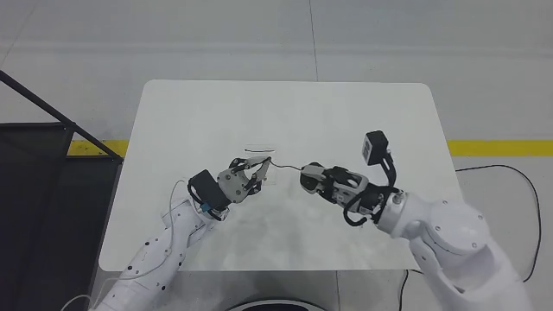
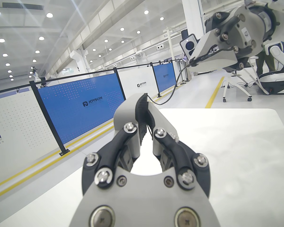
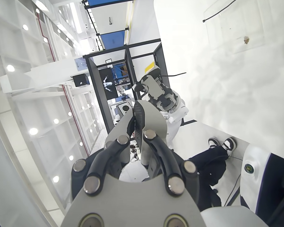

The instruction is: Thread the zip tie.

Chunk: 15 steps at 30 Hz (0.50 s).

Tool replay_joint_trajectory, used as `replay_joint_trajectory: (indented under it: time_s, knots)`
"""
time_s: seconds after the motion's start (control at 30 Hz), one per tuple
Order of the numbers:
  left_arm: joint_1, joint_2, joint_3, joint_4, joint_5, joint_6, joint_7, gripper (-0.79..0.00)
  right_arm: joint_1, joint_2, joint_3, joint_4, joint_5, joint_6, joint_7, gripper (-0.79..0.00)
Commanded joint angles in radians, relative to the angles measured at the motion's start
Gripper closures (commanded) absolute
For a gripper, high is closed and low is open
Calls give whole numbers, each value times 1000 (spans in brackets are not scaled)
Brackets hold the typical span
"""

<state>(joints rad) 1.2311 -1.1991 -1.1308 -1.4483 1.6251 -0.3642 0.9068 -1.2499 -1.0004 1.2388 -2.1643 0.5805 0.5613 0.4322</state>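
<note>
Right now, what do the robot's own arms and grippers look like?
The left arm and right arm have smooth white shells. The left gripper and right gripper match: pale grey wedge-shaped fingers, black ribbed pads, and black linkage bars with silver bolts. Black cables loop at the right wrist.
</note>
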Motion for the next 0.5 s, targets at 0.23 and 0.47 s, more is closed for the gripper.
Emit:
replay_joint_trajectory:
  time_s: [0.23, 0.47]
  knots:
    - [0, 0, 0, 0, 0, 0, 0, 0, -34, -11, -7, 6, 17, -115, -53, 0]
    - [0, 0, 0, 0, 0, 0, 0, 0, -42, -17, -12, 14, 13, -140, -56, 0]
